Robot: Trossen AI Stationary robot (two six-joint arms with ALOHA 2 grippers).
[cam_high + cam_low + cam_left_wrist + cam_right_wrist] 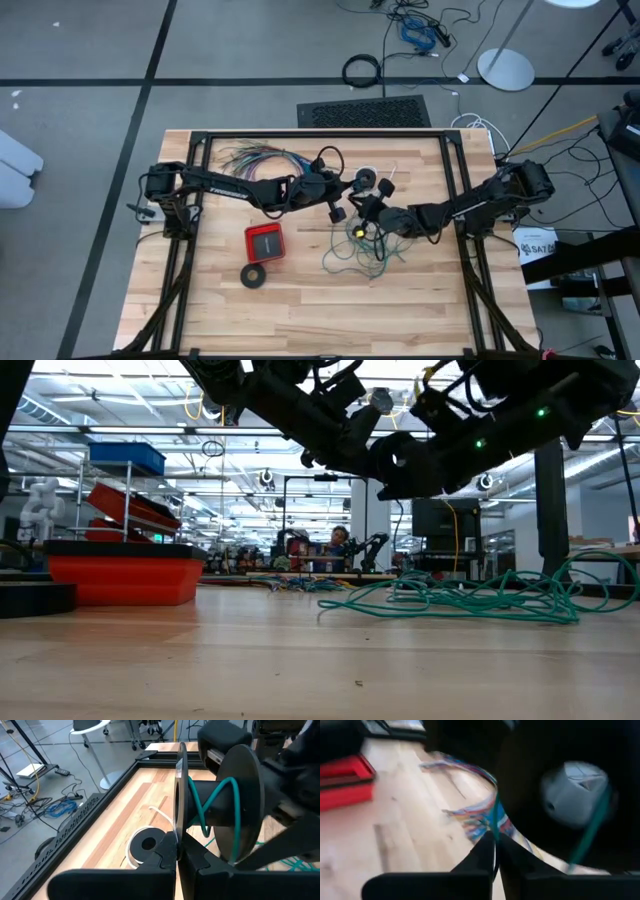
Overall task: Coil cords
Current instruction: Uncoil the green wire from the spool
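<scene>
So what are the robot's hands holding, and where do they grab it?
The left gripper holds a black spool by the edge of one disc. The right gripper pinches the teal-green wire partway along.

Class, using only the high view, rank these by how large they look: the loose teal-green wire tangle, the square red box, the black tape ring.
1. Loose teal-green wire tangle
2. Square red box
3. Black tape ring

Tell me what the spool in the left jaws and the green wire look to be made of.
Spool: looks like matte black plastic, with thin stiff flanges and dull highlights, though painted metal can't be ruled out. Teal-green wire: seemingly a thin wire in smooth plastic insulation; it lies in springy loose loops on the table and wraps around the spool's hub.
</scene>
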